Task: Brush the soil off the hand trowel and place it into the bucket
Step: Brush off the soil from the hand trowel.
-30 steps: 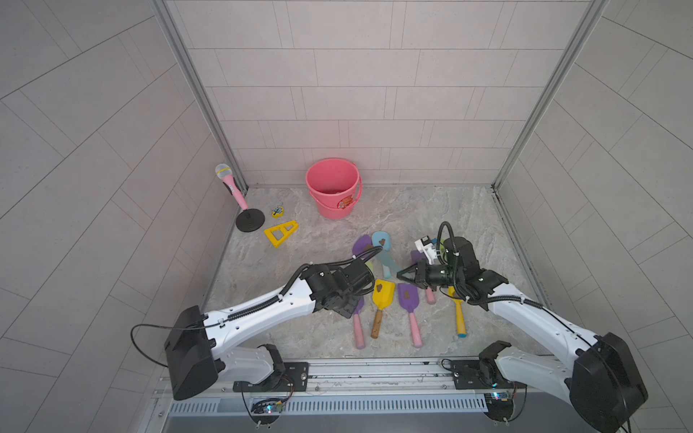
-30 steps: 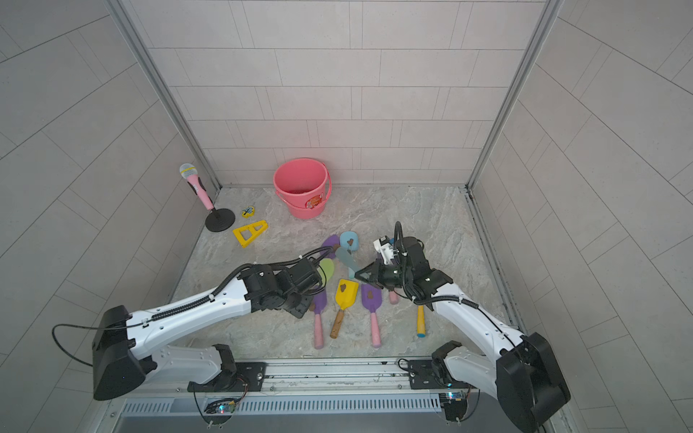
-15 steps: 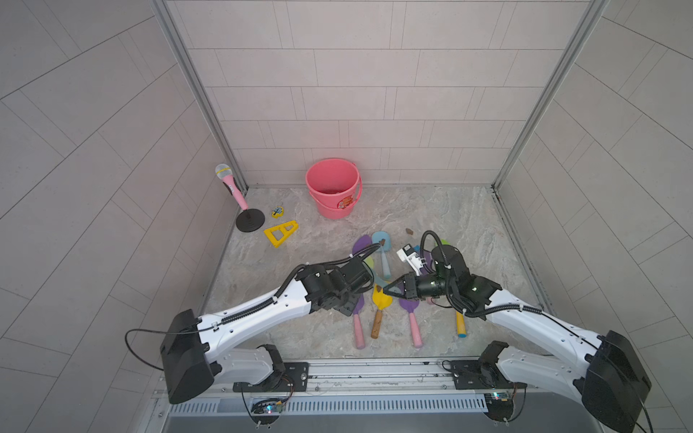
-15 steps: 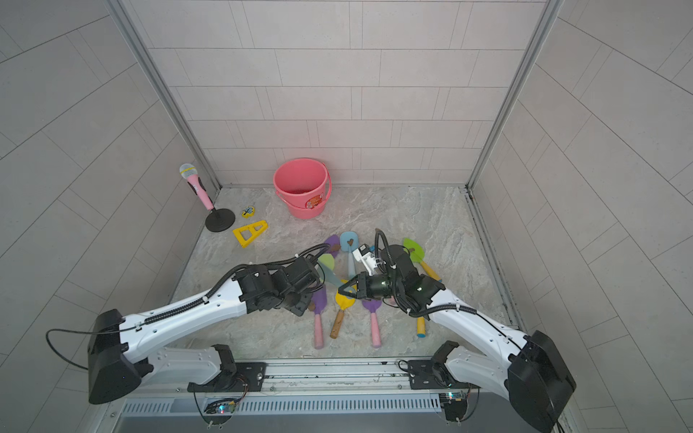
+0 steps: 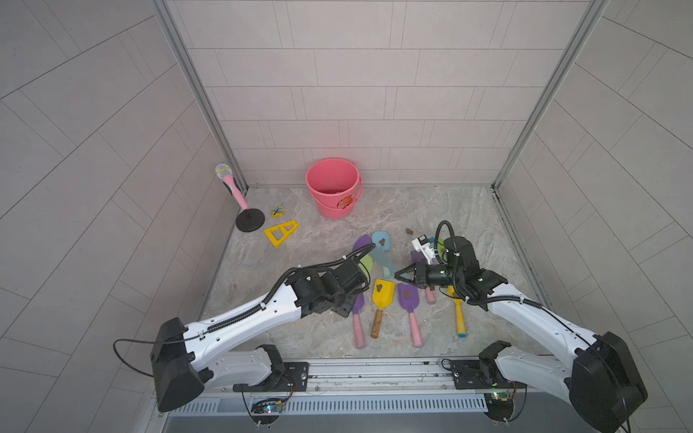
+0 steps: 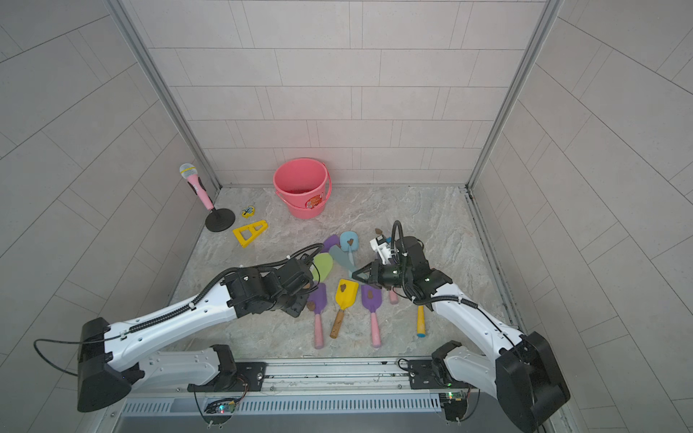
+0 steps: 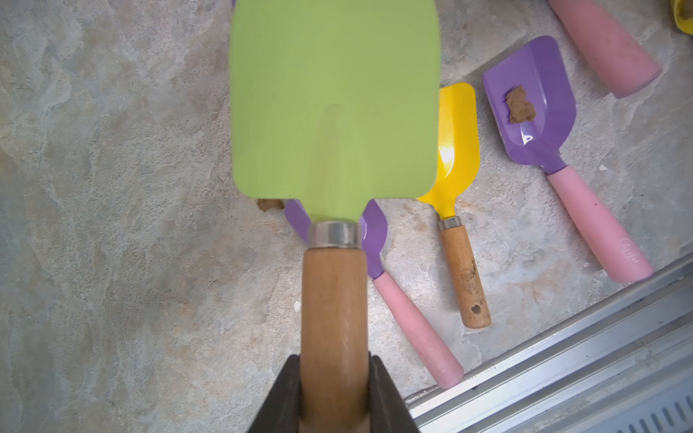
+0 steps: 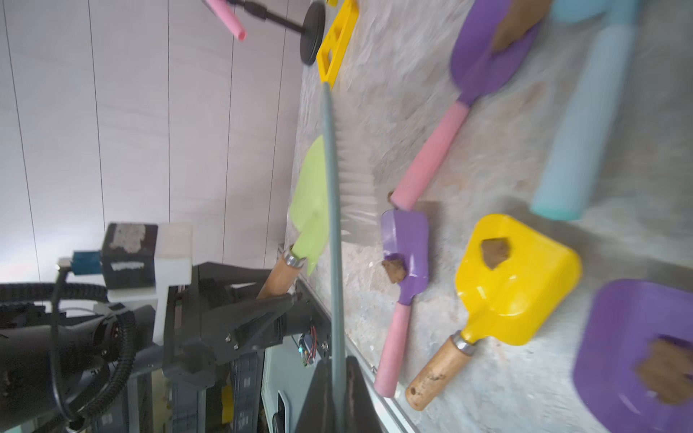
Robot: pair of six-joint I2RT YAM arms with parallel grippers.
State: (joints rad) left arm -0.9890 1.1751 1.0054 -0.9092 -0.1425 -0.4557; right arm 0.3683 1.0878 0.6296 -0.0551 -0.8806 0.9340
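My left gripper (image 7: 333, 371) is shut on the wooden handle of a hand trowel with a light-green blade (image 7: 333, 97), held well above the floor; the blade face looks clean. In both top views the blade (image 5: 365, 264) (image 6: 323, 264) sticks out past the left wrist. My right gripper (image 8: 339, 367) (image 5: 399, 275) is shut on a grey brush (image 8: 332, 168), whose white bristles lie beside the green blade. Soil lumps sit on a yellow trowel (image 5: 379, 287) and a purple trowel (image 5: 407, 295). The pink bucket (image 5: 333, 187) (image 6: 302, 187) stands upright at the back wall.
Several other trowels lie between the arms, among them a light-blue one (image 5: 381, 240) carrying a lump. A loose lump (image 5: 408, 231) lies on the floor. A toy microphone on a stand (image 5: 240, 202) and a yellow triangle (image 5: 281, 233) sit at the back left. A metal rail (image 5: 356, 369) borders the front.
The right gripper swung the brush left toward the green trowel, then came back almost to where it was. The left arm has barely shifted, still holding the trowel.
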